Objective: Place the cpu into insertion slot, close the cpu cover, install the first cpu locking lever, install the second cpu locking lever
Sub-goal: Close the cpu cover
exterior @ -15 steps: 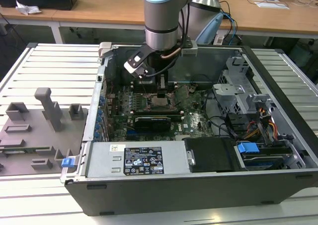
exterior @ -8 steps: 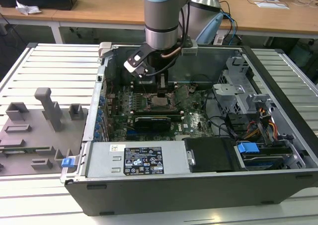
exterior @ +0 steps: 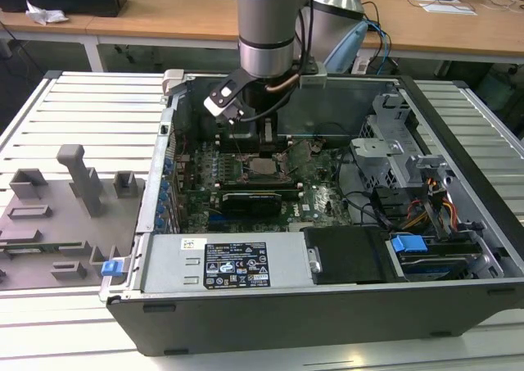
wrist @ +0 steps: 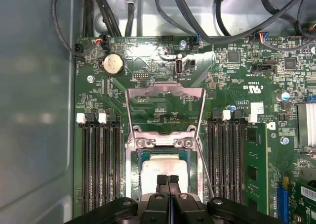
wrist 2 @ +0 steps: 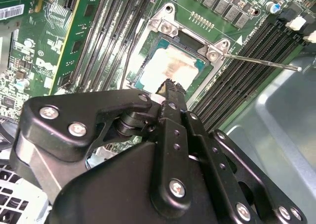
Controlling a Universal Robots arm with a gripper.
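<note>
A slatted metal table [exterior: 106, 109] is carrying an open computer case [exterior: 327, 322], with wooden desks [exterior: 164, 15] running along behind it and a grey fixture tray [exterior: 57, 207] lying beside the case at the exterior view's left. The arm is reaching down into the case from above, and its pincer [exterior: 264, 137] is hanging over the green motherboard [exterior: 319, 195], close above the socket area. In the first wrist view the pincer [wrist: 167, 179] is showing its 2 fingers [wrist: 160, 180] pressing together tip to tip, gripping nothing. The cpu [wrist: 165, 165] is sitting flat inside the insertion slot [wrist: 140, 159], silvery top facing up, right under the fingertips; whether they are touching it I cannot tell. The cpu cover [wrist: 165, 89] is standing open, swung up on its hinge away from the slot, with the green board showing through its square window. Black memory slots [wrist: 101, 164] are flanking the socket on both sides, and a round coin battery [wrist: 112, 64] is sitting beyond the raised cover. In the second wrist view the joined fingertips of the pincer [wrist 2: 170, 85] are overlapping the edge of the cpu [wrist 2: 173, 68], while 1 thin locking lever [wrist 2: 261, 62] is sticking out unlatched across the neighbouring memory slots.
</note>
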